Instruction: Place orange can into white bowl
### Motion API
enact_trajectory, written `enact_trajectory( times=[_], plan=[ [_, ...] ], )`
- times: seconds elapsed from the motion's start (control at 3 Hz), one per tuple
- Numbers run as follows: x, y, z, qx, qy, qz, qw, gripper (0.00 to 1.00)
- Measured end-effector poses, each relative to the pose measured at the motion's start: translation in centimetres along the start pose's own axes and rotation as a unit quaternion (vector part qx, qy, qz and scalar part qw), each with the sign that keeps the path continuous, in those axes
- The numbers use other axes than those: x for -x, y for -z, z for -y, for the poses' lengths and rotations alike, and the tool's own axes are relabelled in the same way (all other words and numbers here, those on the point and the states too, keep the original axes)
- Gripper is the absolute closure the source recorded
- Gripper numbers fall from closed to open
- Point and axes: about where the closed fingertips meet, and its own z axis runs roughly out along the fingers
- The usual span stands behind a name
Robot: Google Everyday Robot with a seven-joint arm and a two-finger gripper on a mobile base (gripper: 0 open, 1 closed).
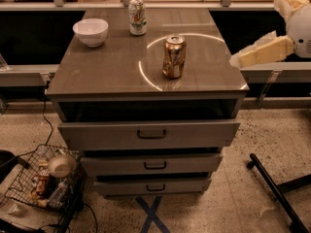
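- your gripper [241, 58] is a cream, wedge-shaped piece coming in from the right, off the right edge of the cabinet top and well above it. you cannot tell how far open it is. it has hold of nothing: the cans and the bowl are all well apart from it.
- the shiny copper-orange drink can with white swirls and a silver top [174, 56] stands upright on the cabinet, right of centre and towards the front.
- a thin bright ring of light [144, 78] curves around the orange can on the surface.
- the small round glossy white bowl [91, 31] sits upright at the back left of the top, well apart from the orange can. what you can see of its inside is bare.
- a white-and-green drink can [137, 16] stands upright at the back, between the white bowl and the orange can but nearer the bowl.
- the flat grey-brown cabinet top [97, 72] has a smooth, faintly grained, slightly reflective finish.
- below it you see three grey drawers, each pulled out a little; the top drawer [194, 134] has a dark bar handle at its middle.
- on the speckled floor [238, 198] at lower left lies a dark wire basket [19, 178] of clutter, with a round tan bowl [61, 165] on top.
- a blue tape cross [151, 216] marks the floor in front of the cabinet.
- a black tubular stand leg [274, 188] runs across the lower right.
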Motion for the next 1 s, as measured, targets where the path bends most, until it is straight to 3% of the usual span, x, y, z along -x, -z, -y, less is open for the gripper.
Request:
enact_trajectory(
  times=[0.33,0.67,1.0],
  plan=[
    [-0.3,-1.0,-0.8,0.007,-0.004,0.002,1.0,0.0],
    [-2.2,-6.1,-2.4,0.03,-0.042,0.041,0.9978,0.0],
    [-2.9,-9.4,-2.7,0.037,-0.056,0.07,0.9953,0.0]
  ],
)
